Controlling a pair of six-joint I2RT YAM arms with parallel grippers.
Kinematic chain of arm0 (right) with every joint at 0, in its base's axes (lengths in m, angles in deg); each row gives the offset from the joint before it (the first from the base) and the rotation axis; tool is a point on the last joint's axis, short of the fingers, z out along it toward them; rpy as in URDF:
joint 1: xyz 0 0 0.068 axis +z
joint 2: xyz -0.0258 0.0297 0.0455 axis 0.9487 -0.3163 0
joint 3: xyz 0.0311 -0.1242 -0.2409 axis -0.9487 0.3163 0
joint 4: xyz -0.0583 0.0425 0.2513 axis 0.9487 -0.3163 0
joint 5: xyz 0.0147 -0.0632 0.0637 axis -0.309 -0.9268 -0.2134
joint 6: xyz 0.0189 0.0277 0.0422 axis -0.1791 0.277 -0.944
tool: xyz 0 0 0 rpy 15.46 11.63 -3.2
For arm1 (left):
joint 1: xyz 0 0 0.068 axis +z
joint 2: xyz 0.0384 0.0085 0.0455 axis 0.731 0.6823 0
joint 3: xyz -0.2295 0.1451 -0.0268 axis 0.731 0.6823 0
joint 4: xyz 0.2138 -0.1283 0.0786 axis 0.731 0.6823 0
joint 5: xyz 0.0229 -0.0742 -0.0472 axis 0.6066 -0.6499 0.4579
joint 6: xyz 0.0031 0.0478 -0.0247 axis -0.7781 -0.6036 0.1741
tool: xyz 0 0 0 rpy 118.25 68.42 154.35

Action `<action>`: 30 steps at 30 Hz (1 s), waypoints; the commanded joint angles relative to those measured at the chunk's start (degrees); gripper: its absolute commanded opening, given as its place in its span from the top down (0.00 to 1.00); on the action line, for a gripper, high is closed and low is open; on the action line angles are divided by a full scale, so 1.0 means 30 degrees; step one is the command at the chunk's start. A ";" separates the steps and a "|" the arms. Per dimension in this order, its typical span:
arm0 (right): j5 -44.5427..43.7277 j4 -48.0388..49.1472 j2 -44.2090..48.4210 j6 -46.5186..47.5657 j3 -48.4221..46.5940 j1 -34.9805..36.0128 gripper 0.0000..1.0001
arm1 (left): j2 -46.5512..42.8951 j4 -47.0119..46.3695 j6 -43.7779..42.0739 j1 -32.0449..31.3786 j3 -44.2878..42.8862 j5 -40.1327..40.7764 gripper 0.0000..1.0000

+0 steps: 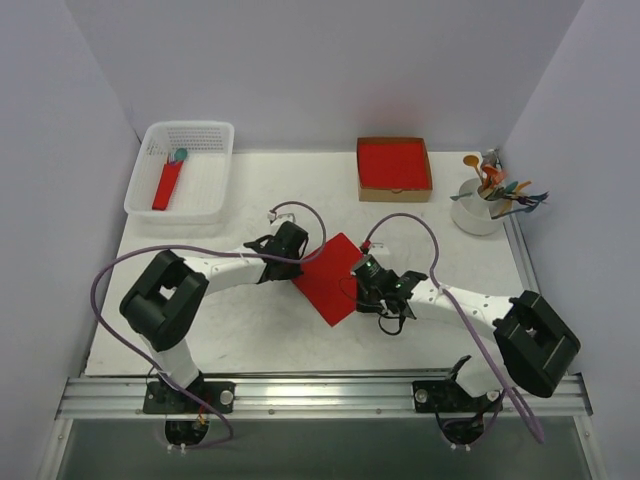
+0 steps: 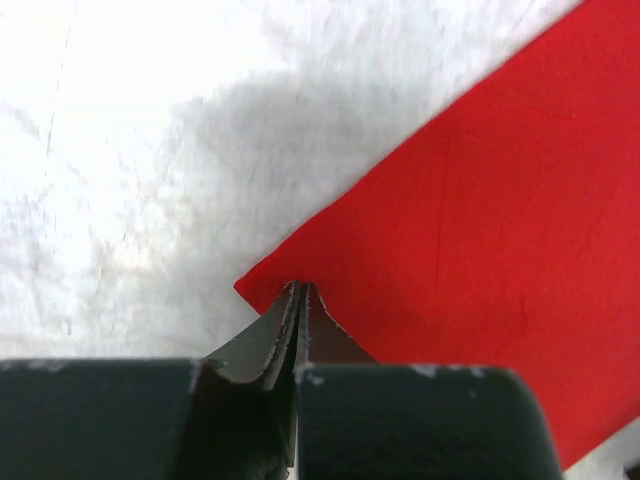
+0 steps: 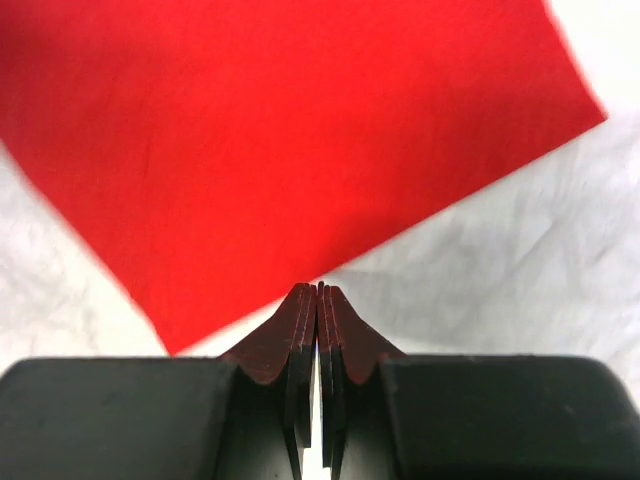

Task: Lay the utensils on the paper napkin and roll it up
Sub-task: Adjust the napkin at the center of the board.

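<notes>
Top view: the paper napkin [image 1: 332, 282] lies flat on the bench [image 1: 250, 330], mid-bench, turned like a diamond. Left end effector [image 1: 302, 257] sits at its left corner and right end effector [image 1: 358, 280] at its right side. Far left is a white basket [image 1: 190, 127] holding a red roll [image 1: 167, 185] with a teal spoon head. Far centre is a cardboard box [image 1: 394, 191] with a red stack. Far right is a white cup [image 1: 475, 216] of colourful cutlery [image 1: 503, 188]. No slim grey utensils made out for certain.

Left wrist view: left end effector [image 2: 300, 291] has its jaws fully together, tips on the paper napkin [image 2: 480, 220] just inside one corner. Cannot tell whether any paper is pinched between them. Bare bench [image 2: 130, 150] lies beyond.

Right wrist view: right end effector [image 3: 318, 290] is closed tight, tips meeting the near edge of the paper napkin [image 3: 300, 140]. Nothing visibly gripped. Bench [image 3: 500, 260] shows to the right.
</notes>
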State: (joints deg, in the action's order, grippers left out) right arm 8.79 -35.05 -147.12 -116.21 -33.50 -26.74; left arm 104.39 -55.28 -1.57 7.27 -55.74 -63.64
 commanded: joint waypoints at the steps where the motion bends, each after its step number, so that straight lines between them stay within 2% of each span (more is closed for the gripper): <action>1: -0.1354 -0.1482 0.1564 -0.2133 0.0600 0.1169 1.00 | 0.1449 0.1145 -0.1064 0.0372 -0.1583 0.0777 0.98; 7: -0.2819 -0.2771 0.2006 -0.1465 -0.0246 0.0796 1.00 | 0.2478 0.0824 -0.1622 0.0432 -0.2583 0.1363 0.98; 12: -0.2092 -0.2597 0.1247 0.0933 -0.1622 -0.2220 1.00 | 0.2331 0.0384 -0.1652 0.0432 -0.2114 0.1276 0.98; 18: -0.1533 -0.1251 -0.1008 0.2315 -0.2270 -0.3890 1.00 | 0.2419 0.0442 -0.1769 0.0432 -0.2319 0.1217 0.98; 24: -0.1500 -0.0107 -0.3030 0.2581 -0.2240 -0.4655 1.00 | 0.2536 0.0413 -0.1944 0.0432 -0.2465 0.1187 0.98; 30: -0.1267 0.0128 -0.3239 0.2172 -0.1217 -0.4481 1.00 | 0.2828 0.0500 -0.2383 0.0636 -0.3078 0.1129 0.98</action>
State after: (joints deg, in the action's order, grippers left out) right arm 5.21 -34.18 -156.32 -109.34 -39.14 -40.49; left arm 110.78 -55.15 -6.92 8.19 -63.35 -61.06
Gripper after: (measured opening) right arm 0.040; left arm 0.033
